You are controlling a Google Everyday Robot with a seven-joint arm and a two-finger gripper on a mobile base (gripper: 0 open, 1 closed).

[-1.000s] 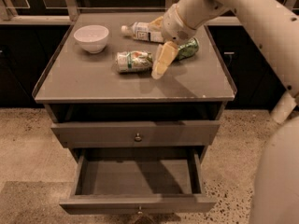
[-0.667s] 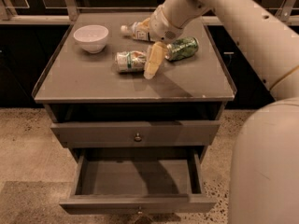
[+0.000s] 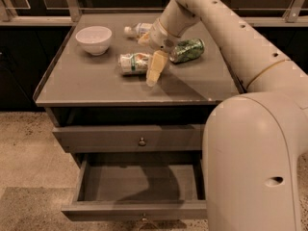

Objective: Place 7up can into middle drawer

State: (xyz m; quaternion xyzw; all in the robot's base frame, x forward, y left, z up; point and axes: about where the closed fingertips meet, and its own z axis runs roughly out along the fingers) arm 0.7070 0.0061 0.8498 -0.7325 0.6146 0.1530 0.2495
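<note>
Camera view | 7up can (image 3: 134, 63) on its side just beside gripper (image 3: 154, 72); opening unclear

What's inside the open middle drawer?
Only bare floor shows in the middle drawer; the arm hides its right end. The 7up can lies on the cabinet top beside the gripper.

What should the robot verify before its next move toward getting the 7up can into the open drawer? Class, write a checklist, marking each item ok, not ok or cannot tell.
1. Middle drawer pulled out: ok.
2. 7up can found: ok, lying on its side on the tabletop.
3. Gripper at the can: ok, beside its end nearer the green can.
4. Can gripped: cannot tell.
5. Can lifted: not ok.
6. Upper drawer shut: ok.
</note>
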